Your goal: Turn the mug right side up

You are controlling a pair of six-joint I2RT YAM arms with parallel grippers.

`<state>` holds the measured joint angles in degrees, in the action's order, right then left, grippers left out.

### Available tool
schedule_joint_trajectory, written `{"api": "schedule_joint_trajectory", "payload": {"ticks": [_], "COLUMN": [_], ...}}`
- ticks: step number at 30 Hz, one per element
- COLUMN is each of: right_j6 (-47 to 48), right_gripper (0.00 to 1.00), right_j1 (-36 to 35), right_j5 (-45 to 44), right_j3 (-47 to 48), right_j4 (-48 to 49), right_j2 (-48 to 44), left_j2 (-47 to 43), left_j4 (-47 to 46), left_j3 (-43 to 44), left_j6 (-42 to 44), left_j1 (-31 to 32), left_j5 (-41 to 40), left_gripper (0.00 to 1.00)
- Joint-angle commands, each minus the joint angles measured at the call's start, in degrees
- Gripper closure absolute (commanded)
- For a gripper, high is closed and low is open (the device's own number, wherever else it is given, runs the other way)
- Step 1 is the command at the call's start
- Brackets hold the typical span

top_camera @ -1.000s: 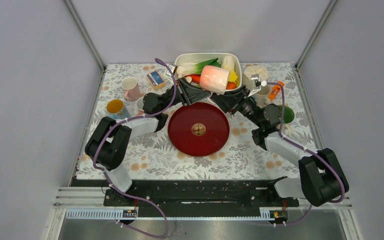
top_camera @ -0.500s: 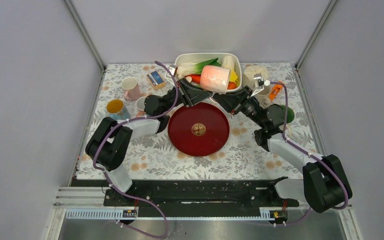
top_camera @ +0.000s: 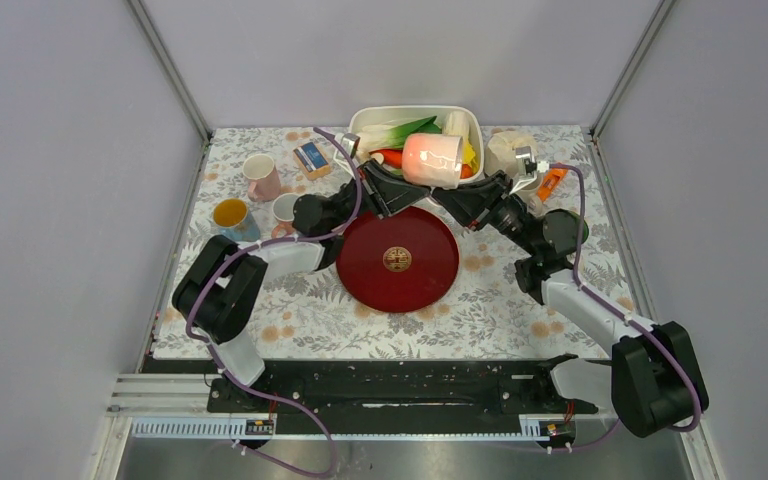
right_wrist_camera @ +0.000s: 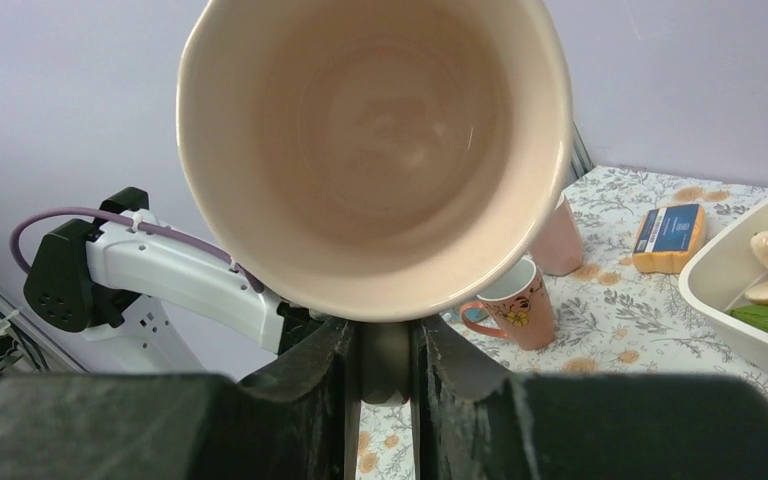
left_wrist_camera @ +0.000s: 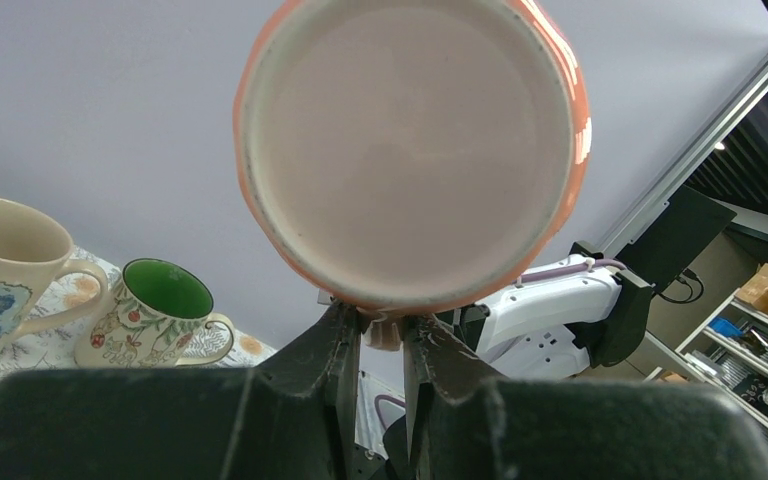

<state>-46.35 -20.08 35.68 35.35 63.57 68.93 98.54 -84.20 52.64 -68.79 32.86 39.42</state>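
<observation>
Orange mug (top_camera: 432, 160) held on its side above the red plate (top_camera: 397, 258).
Left claw (left_wrist_camera: 382, 335) pinches it under the base; right claw (right_wrist_camera: 385, 345) sits narrow beneath the rim, and I cannot tell whether it grips.

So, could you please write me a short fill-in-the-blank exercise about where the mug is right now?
1. The left wrist camera looks at the mug's closed ____, not at its opening.
2. Seen from above, the mug lies sideways in the air with its opening toward the ____ arm.
3. The round plate on the table just in front of the mug is ____.
4. In the left wrist view, the small cup next to the cream cup is ____ inside.

Missing words: bottom; right; red; green
</observation>
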Motion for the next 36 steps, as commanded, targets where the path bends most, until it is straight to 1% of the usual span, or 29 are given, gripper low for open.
{"api": "schedule_joint_trajectory", "payload": {"ticks": [1, 4, 6, 8, 10, 11, 12, 13, 14, 17, 18, 21, 23, 26, 28, 29, 33, 36], "right_j6": [-0.53, -0.82, -1.25, -1.71, -1.96, -1.88, -1.82, -1.91, -2.09, -3.11, -3.38, -3.54, -2.02, 3.84, 10.24, 15.84, 33.70, 42.70], "right_gripper": [0.78, 0.74, 0.73, 0.80, 0.90, 0.95, 1.00, 1.00, 1.00, 1.00, 1.00, 1.00, 1.00, 1.00, 1.00, 1.00, 1.00, 1.00], "right_j1": [0.78, 0.98, 1.09, 1.11, 1.14, 1.10, 1.11, 1.30, 1.54, 2.94, 3.46, 5.40, 7.02, 9.93, 11.75, 12.52, 13.73, 13.82], "right_j5": [-3.68, -3.39, -3.00, -2.27, -1.67, -1.36, -0.93, -0.44, 0.03, 1.85, 2.30, 3.62, 4.56, 5.56, 5.96, 5.80, 2.01, -1.84], "right_j3": [5.71, 5.74, 5.88, 6.25, 6.39, 6.47, 6.60, 6.77, 7.06, 7.97, 8.26, 9.23, 10.29, 11.02, 11.45, 11.83, 14.36, 14.95], "right_j4": [8.77, 8.81, 9.01, 9.21, 9.20, 9.27, 9.29, 9.27, 9.33, 9.11, 8.89, 6.03, 0.74, -9.25, -18.42, -23.64, -46.42, -58.81], "right_j2": [-4.02, -4.56, -4.62, -4.61, -4.52, -4.58, -4.67, -4.87, -5.02, -5.76, -6.09, -7.47, -8.72, -11.41, -13.84, -15.10, -20.27, -22.90], "left_j2": [0.63, 0.87, 1.16, 1.34, 1.47, 1.56, 1.57, 1.50, 1.40, 1.07, 0.94, 0.34, 0.05, -1.42, -3.02, -4.05, -9.49, -14.28], "left_j4": [-7.73, -7.72, -7.73, -7.68, -7.73, -7.73, -7.73, -7.73, -7.73, -7.73, -7.67, -6.42, -4.64, -0.30, 2.90, 4.90, 18.10, 27.13], "left_j3": [-1.93, -1.79, -1.75, -1.62, -1.31, -1.13, -0.91, -0.80, -0.85, -1.25, -1.43, -1.70, -1.67, -1.86, -2.06, -1.90, -0.71, -1.14], "left_j6": [2.43, 2.44, 2.51, 2.53, 2.32, 2.08, 1.94, 1.88, 1.83, 2.18, 2.59, 4.69, 6.77, 10.39, 12.90, 14.64, 23.33, 30.20], "left_j1": [3.29, 3.73, 4.07, 4.26, 4.40, 4.34, 4.40, 4.40, 4.36, 4.07, 3.85, 2.76, 1.23, -2.93, -5.92, -7.46, -13.32, -17.87], "left_j5": [6.84, 6.96, 7.06, 7.21, 7.42, 7.47, 7.60, 7.69, 7.71, 7.52, 7.51, 8.15, 8.97, 9.82, 10.81, 11.73, 15.46, 17.43], "left_gripper": [0.97, 0.97, 0.97, 0.97, 0.96, 0.94, 0.90, 0.80, 0.65, 0.14, 0.02, 0.01, 0.01, 0.01, 0.01, 0.01, 0.01, 0.01]}}
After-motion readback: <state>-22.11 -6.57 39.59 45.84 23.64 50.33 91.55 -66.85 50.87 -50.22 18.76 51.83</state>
